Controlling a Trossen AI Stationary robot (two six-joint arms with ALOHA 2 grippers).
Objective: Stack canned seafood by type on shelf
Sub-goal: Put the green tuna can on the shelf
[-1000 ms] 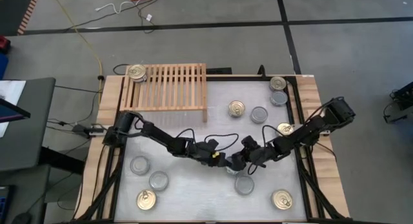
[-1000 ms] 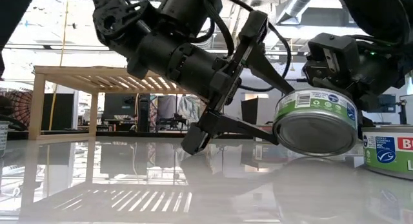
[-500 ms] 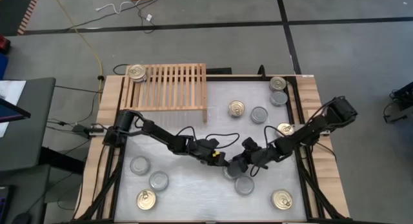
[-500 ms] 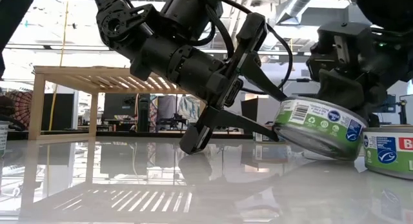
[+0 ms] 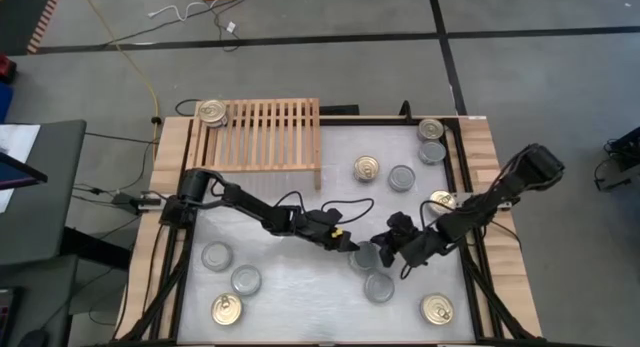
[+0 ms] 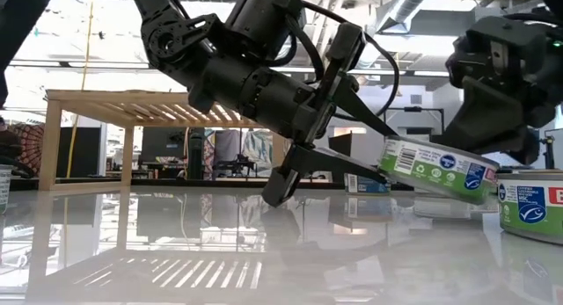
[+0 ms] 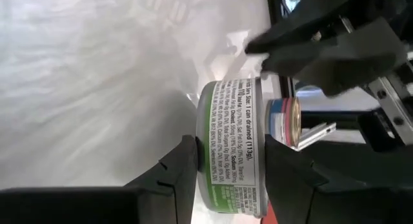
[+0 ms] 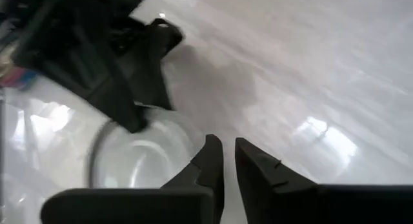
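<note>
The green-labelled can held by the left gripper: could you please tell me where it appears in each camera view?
High view: green-labelled can at table centre, at the left gripper tip.
Low view: right of centre, tilted, off the tabletop.
Left wrist view: centre, clamped between the fingers.
Right wrist view: only a blurred silver round face, probably this can.
Shared landmark: the left gripper.
</note>
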